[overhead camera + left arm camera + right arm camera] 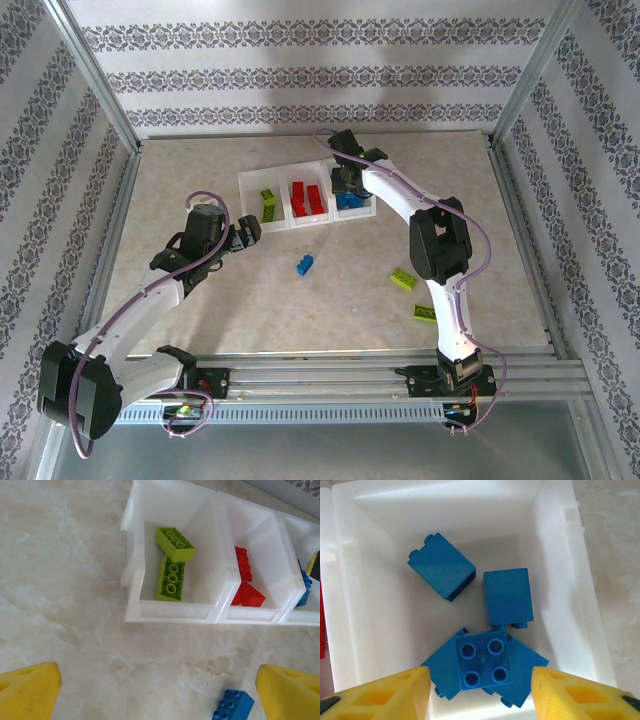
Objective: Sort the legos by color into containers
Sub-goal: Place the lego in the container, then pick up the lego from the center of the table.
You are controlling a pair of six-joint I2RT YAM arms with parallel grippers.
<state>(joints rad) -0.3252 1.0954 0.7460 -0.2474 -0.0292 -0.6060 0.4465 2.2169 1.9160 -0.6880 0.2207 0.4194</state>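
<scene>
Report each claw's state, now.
Left claw: open, holding nothing.
Right claw: open, holding nothing, above the blue legos.

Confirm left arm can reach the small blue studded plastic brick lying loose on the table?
Probably yes. The open left gripper hangs near the small blue studded plastic brick, bare table between them, nothing on it.

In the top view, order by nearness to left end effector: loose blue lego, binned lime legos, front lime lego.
1. Binned lime legos, behind left end effector.
2. Loose blue lego, its right.
3. Front lime lego, far right.
</scene>
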